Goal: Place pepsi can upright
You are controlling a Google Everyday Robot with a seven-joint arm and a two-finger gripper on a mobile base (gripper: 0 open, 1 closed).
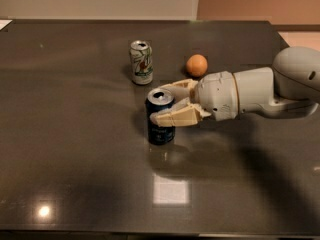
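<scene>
The pepsi can (161,133) is dark blue with a silver top. It stands upright near the middle of the dark table (75,134), with its base at or just above the surface. My gripper (161,103) reaches in from the right. Its tan fingers (172,118) are opening around the can's upper part, one in front and one behind. The white arm (260,91) stretches off to the right edge.
A white and green can (141,62) stands upright just behind and left of the pepsi can. An orange (196,65) lies behind the gripper. The table's far edge meets a wall; a light glare patch (171,189) lies in front.
</scene>
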